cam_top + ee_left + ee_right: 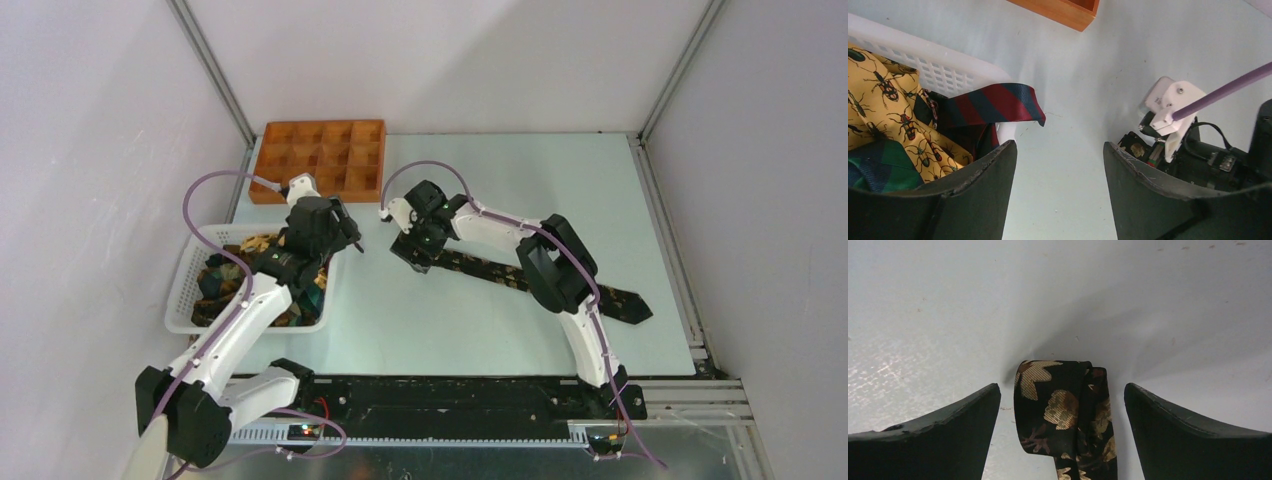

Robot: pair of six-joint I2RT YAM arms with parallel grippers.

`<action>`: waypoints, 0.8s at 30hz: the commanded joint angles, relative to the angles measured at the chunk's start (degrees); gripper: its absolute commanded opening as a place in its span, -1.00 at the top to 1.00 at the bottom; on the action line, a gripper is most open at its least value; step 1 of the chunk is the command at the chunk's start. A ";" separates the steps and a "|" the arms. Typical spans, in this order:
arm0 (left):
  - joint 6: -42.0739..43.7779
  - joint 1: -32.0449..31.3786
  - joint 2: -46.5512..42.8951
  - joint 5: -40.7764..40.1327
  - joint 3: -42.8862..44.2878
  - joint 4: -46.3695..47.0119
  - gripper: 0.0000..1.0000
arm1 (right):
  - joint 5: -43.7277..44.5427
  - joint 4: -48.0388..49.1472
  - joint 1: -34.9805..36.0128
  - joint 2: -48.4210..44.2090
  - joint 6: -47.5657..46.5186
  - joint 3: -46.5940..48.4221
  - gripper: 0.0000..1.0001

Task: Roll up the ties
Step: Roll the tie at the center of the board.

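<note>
Dark leafy tie (490, 272) flat on the tabletop (420, 330), stretched slantwise from the centre toward the near right corner, middle part hidden under the right arm (560, 265). Inner end of the tie (1060, 410) already turned over into a short fold.

Right jaws wide apart and holding nothing, set directly over that fold, one finger on each side of the strip, apparently not touching the cloth. Long axis of the tie running straight back under the wrist, so crosswise to the line between the two fingers.

Left jaws open too and empty, just beside the white basket (185, 290) with the other ties (888, 100), well apart from the fold. Right arm clearly the nearer.

Probably next: to lower, to pinch the fold by its two edges, to roll it along the strip toward the free end.
</note>
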 commanded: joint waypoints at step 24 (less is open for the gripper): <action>-0.97 0.60 3.22 4.46 0.57 3.14 -0.41 | 2.47 -2.07 -0.01 3.25 -0.13 1.05 0.16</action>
